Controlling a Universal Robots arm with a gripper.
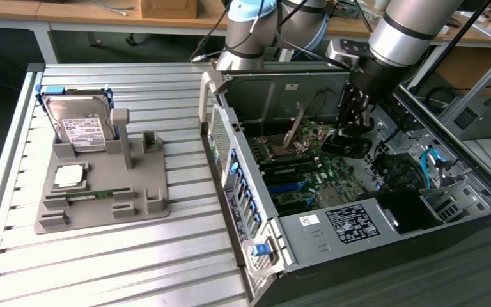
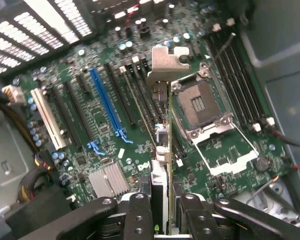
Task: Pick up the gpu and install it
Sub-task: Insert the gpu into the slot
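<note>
Looking at this, the black two-finger gripper (image 2: 166, 220) is pinching the gpu (image 2: 161, 130), a thin dark-green circuit card with a silver metal bracket, edge-on just above the green motherboard (image 2: 105, 125) inside the open grey computer case (image 1: 254, 211). My guess is it's light, stiff and fragile, so grip the bare board edges, not the components or contacts.

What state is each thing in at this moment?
gripper: shut on the gpu
gpu: held on edge over the motherboard
computer case: on its side, panel off
CPU socket: open, empty
blue slot: empty
hard drive: upright in the gray fixture
memory stick: standing on its long edge in the fixture
</note>
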